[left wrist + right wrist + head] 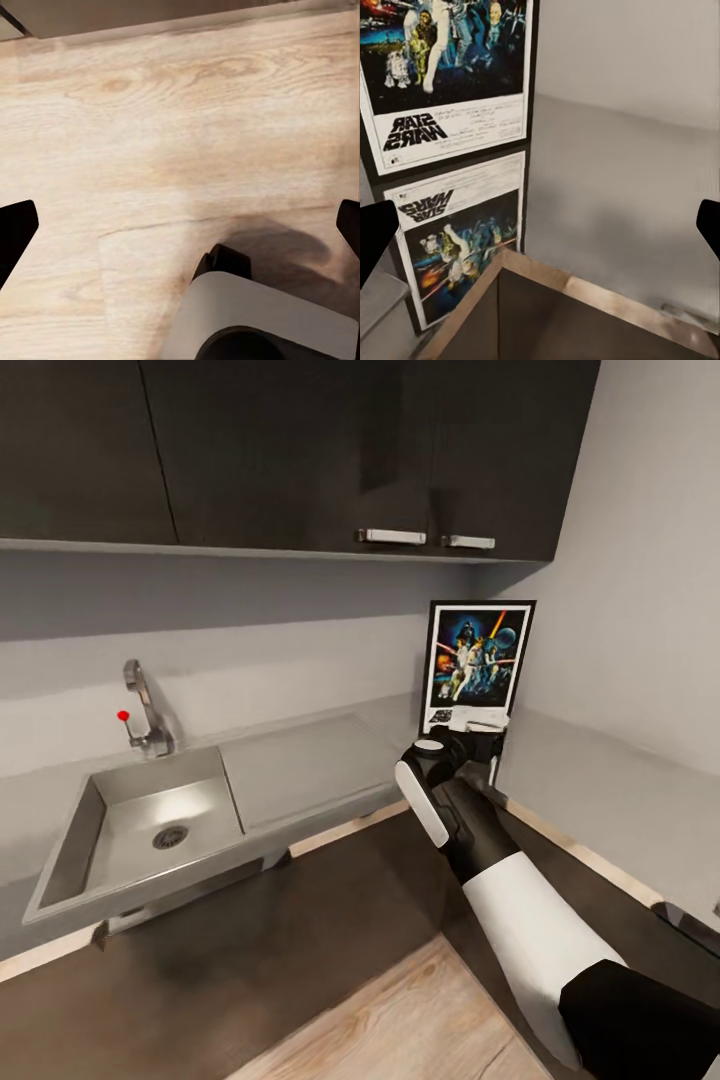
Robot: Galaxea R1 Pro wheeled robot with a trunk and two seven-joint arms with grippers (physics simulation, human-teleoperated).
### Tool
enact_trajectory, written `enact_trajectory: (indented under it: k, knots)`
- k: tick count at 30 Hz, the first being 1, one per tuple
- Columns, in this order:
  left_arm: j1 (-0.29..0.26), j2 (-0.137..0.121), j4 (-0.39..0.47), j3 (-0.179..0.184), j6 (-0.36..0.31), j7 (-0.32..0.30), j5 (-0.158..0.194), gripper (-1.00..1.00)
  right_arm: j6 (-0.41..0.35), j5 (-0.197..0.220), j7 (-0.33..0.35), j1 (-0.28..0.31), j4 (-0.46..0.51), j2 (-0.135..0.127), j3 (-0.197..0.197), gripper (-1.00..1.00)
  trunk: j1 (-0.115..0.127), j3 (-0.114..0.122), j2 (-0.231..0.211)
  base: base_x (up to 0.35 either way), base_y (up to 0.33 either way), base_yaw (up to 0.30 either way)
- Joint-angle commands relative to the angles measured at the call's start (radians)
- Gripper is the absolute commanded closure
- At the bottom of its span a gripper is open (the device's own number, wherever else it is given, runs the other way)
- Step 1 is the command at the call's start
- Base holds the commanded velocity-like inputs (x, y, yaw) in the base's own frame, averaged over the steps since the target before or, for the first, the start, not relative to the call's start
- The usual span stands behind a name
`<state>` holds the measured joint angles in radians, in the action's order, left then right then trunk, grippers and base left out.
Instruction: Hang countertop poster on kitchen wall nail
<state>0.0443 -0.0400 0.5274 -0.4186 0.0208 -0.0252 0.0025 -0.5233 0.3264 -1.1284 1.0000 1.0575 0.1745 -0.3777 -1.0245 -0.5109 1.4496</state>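
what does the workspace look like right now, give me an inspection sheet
surface: grey steel countertop, L-shaped, with a built-in sink.
job's things: poster upright in the corner on the countertop, against the wall; its mirror image shows on the steel below it in the right wrist view. No wall nail made out.
clutter: nothing seen.
grippers: right gripper reaches toward the poster's lower edge, fingers apart, not on the poster yet. Left gripper open, pointing down at the wooden floor.
cables: nothing seen.
surroundings: tap with a red knob behind the sink, dark wall cupboards above, pale grey walls.
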Motion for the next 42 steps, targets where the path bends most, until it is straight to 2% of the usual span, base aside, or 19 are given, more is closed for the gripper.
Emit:
enact_trajectory:
  k: [1,14,26,29,32,42]
  knots:
    - [0.000,0.000,0.000,-0.002,0.002,-0.003,0.000,-1.00,-0.009,0.005,-0.007,0.001,0.001,0.000,-0.002,-1.00,-0.001,-0.001,0.000,0.230,-0.003,0.000]
    - [0.000,0.000,-0.001,-0.005,0.002,-0.002,-0.001,-1.00,-0.009,0.005,-0.006,0.000,0.004,0.000,-0.003,-1.00,-0.001,-0.001,0.000,0.155,0.042,0.000]
    - [0.000,0.000,-0.001,-0.005,0.002,-0.002,-0.001,-1.00,-0.009,0.006,-0.004,0.000,0.004,0.000,-0.005,-1.00,-0.001,-0.001,0.000,0.027,0.012,0.000]
    - [0.000,0.000,-0.001,-0.005,0.002,-0.002,-0.001,-1.00,-0.009,0.014,-0.004,0.000,0.004,0.000,-0.004,-1.00,-0.001,-0.001,0.000,0.000,0.000,0.000]
    - [0.000,0.000,-0.001,-0.005,0.001,-0.002,-0.001,-1.00,-0.009,0.038,-0.004,0.000,0.006,0.000,-0.004,-1.00,-0.001,-0.001,0.000,0.003,0.000,0.000]
    - [0.000,0.000,-0.001,-0.005,0.001,-0.002,-0.001,-1.00,-0.009,0.049,-0.003,0.000,0.007,0.000,-0.004,-1.00,-0.001,-0.001,0.000,0.055,0.000,0.000]
